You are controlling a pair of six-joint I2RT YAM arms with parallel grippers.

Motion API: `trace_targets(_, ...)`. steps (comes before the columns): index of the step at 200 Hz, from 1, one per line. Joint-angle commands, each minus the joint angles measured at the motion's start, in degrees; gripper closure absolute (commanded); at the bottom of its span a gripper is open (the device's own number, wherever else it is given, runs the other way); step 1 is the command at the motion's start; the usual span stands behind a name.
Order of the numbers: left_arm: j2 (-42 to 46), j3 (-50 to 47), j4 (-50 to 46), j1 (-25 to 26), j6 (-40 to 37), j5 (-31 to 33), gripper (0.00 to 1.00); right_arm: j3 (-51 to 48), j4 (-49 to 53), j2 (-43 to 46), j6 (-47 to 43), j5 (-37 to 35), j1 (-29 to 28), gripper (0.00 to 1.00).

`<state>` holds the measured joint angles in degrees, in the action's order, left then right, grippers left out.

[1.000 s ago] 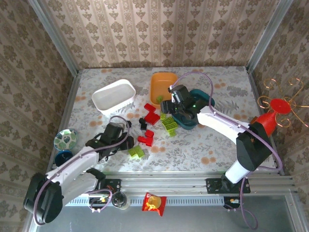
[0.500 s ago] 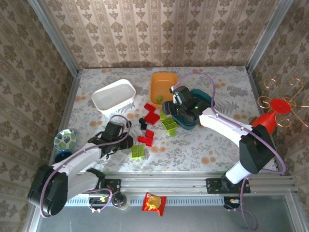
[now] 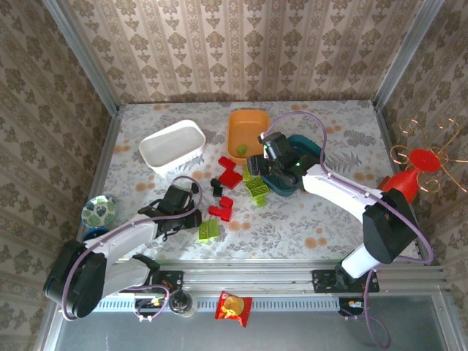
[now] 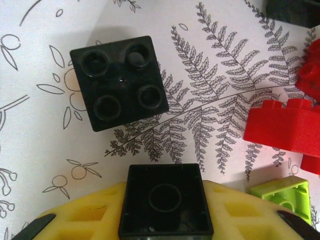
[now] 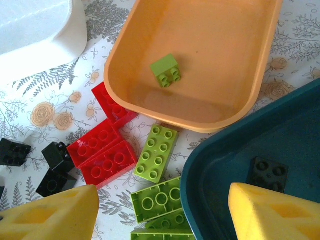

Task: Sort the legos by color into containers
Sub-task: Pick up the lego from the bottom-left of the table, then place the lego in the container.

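Observation:
My left gripper (image 4: 165, 207) is shut on a black lego (image 4: 165, 199), held underside-up between its yellow pads just above the table. Another black lego (image 4: 119, 82) lies studs-up ahead of it, a red one (image 4: 282, 130) to the right. In the top view the left gripper (image 3: 186, 218) is near a lime lego (image 3: 208, 229). My right gripper (image 5: 162, 215) hangs open over lime legos (image 5: 159, 152) and the teal tub (image 5: 220, 165), which holds a black lego (image 5: 268, 174). The orange tub (image 5: 200, 122) holds one lime lego (image 5: 167, 70). The white tub (image 3: 173, 146) stands at the back left.
Red legos (image 3: 230, 174) and black legos (image 3: 216, 184) lie mid-table between the arms. A small patterned dish (image 3: 99, 210) sits at the left edge, a red vase (image 3: 409, 183) at the right. Metal-framed walls close in the table. A snack packet (image 3: 232, 306) lies below the front rail.
My left gripper has come down slightly, and the lime lego beside it has turned a little. My right gripper has drifted a bit to the right.

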<state>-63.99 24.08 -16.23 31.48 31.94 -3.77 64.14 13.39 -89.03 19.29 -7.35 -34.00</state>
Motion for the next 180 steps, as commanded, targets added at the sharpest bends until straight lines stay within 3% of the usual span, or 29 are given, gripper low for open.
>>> trace_targets(1,1.6,1.3,-2.6,0.3,-0.7,1.4,0.67,-0.8,-0.4,2.6,-0.8,-2.1,0.3,0.30)
trace_targets(36,6.2,7.5,-7.6,2.5,-2.4,3.0,0.68,-3.3,-1.0,6.1,0.4,-2.7,1.7,0.30)
trace_targets(58,3.2,14.9,-6.9,5.9,-3.5,3.6,0.70,-6.4,-1.6,10.4,1.8,-4.8,2.9,0.30)
trace_targets(114,-24.2,40.6,5.0,12.3,-8.3,-2.6,0.73,-17.7,0.4,26.4,5.6,-14.0,5.2,0.29)
trace_targets(180,-51.2,69.9,3.7,15.6,-8.4,-13.7,0.75,-22.0,5.7,40.9,5.7,-20.8,5.6,0.29)
